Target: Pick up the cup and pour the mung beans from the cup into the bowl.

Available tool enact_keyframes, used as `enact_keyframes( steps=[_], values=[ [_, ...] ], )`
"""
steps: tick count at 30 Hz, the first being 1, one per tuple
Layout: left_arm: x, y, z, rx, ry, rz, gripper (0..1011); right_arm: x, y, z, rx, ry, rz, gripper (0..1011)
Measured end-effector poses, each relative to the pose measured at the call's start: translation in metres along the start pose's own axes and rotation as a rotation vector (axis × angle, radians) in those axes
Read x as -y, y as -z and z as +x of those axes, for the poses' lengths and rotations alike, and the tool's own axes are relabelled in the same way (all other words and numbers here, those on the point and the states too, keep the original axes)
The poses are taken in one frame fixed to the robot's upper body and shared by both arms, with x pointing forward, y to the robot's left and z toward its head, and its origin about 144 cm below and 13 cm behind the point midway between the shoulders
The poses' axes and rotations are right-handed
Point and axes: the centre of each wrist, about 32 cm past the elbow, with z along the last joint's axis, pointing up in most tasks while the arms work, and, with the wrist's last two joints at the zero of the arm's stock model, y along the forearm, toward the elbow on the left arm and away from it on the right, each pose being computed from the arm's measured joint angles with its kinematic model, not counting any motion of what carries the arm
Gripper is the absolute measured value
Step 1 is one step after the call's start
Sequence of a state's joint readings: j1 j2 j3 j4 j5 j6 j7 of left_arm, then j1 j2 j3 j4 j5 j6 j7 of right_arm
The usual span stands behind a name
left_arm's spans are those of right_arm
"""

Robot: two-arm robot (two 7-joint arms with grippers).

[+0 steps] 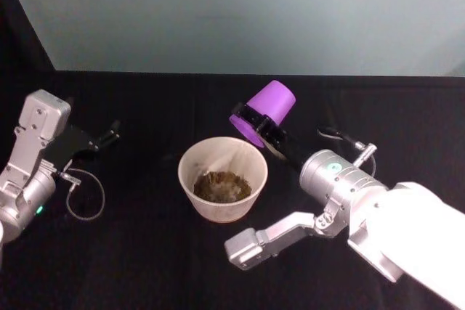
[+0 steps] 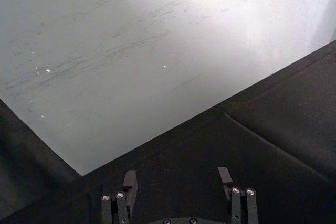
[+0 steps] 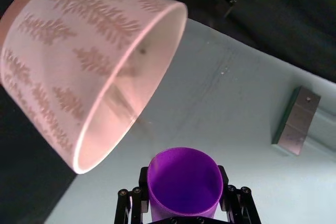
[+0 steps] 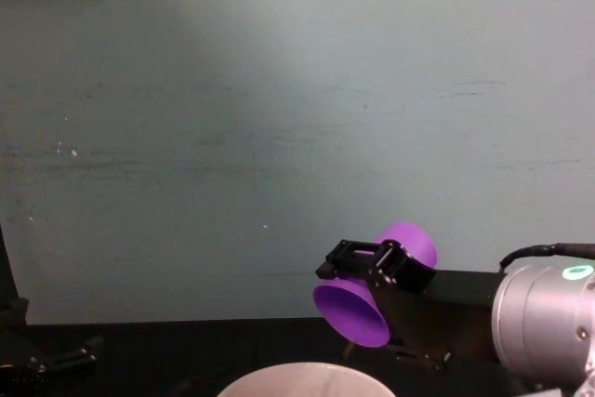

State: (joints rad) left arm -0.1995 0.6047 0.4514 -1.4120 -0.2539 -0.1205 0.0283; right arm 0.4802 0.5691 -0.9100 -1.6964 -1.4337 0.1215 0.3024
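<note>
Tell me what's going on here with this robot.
The right end effector grips the purple cup, tipped mouth-down over the far side of the bowl. The beans lie in the bowl's bottom, and the cup's inside looks empty, so the pour seems done. The left end effector sits open and idle to the left over the table.

Lighting: soft, diffuse. Glare: upper wall (image 2: 210, 3), left wrist view. Shadows: lost on black tablecloth (image 1: 145, 266); faint inside bowl (image 3: 79, 56).
</note>
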Motion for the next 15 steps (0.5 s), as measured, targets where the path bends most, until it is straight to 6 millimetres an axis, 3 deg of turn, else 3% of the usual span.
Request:
enact_keyframes(
  steps=[15],
  values=[
    [0.0, 0.0, 0.0, 0.0, 0.0, 0.0, 1000, 0.0013, -0.0044, -0.0027, 0.125, 0.008, -0.02, 734]
  ],
)
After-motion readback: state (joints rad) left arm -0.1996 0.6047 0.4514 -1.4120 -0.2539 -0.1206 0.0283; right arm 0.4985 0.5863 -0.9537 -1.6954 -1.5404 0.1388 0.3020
